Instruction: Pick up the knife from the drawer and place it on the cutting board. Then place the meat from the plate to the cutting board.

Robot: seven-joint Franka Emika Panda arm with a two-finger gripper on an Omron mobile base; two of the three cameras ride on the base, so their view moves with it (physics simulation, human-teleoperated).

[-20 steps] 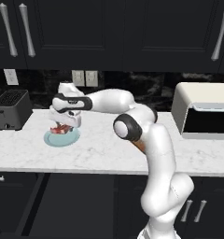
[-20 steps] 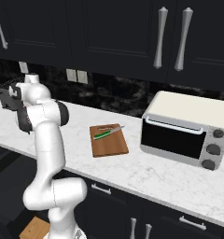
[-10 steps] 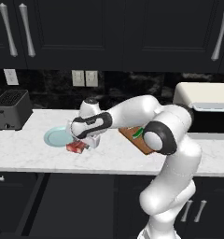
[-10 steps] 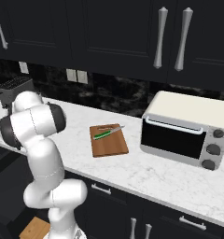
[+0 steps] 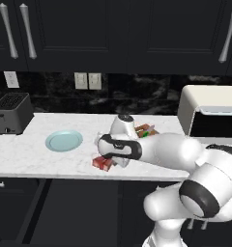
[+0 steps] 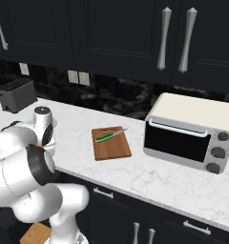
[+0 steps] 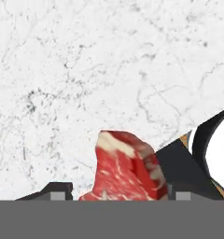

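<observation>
My gripper [image 5: 105,161] is shut on the meat [image 5: 102,163], a red wedge with a pale fatty edge, held just above the white counter near its front edge. The hand view has the meat [image 7: 128,169] between my gripper's [image 7: 119,192] dark fingertips [image 7: 59,190], over bare marble. Left of the gripper, the light teal plate [image 5: 64,140] lies with nothing on it. The brown cutting board [image 6: 111,143] lies right of the gripper, and the green-handled knife [image 6: 109,137] rests on its far part. My arm hides most of the cutting board [image 5: 148,129] in the left base view. Drawer fronts are in view below the counter.
A black toaster [image 5: 11,113] stands at the counter's far left. A cream toaster oven [image 6: 190,133] stands on the right, beyond the board. Black upper cabinets with long silver handles [image 6: 163,38] hang above. The counter's front edge [image 5: 50,176] runs just below the gripper.
The arm has swung right from the plate with the meat, which now hangs over the counter between plate and board. The plate is left bare.
</observation>
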